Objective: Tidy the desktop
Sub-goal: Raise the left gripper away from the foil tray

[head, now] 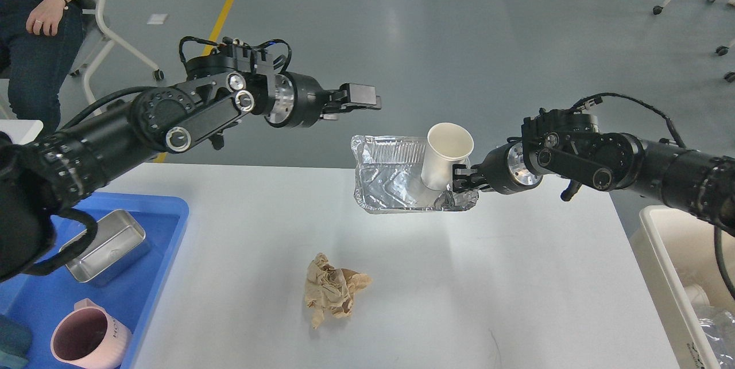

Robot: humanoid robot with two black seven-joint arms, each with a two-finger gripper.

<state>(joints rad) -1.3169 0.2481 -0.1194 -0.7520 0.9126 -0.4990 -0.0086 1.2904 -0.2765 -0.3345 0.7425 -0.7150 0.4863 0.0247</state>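
Head view, right gripper (466, 181): we are gripping the right-hand rim of the foil tray (396, 182), our fingers clamped on it.
Head view, foil tray: it is hanging tilted just left of our right gripper, above the far edge of the desktop (402, 277).
Head view, paper cup (445, 156): it is standing tilted inside the tray, right beside our right gripper.
Head view, left gripper (367, 100): we are holding nothing in it; whether its fingers are parted we cannot tell, as they are overlapping edge-on. It is hovering up and to the left of the tray, well apart.
Head view, crumpled brown paper (333, 291): it is lying on the desktop, well below both grippers.
Head view, blue tray (166, 231): it is sitting beneath our left arm, carrying a metal tin (106, 245) and a pink mug (89, 343).
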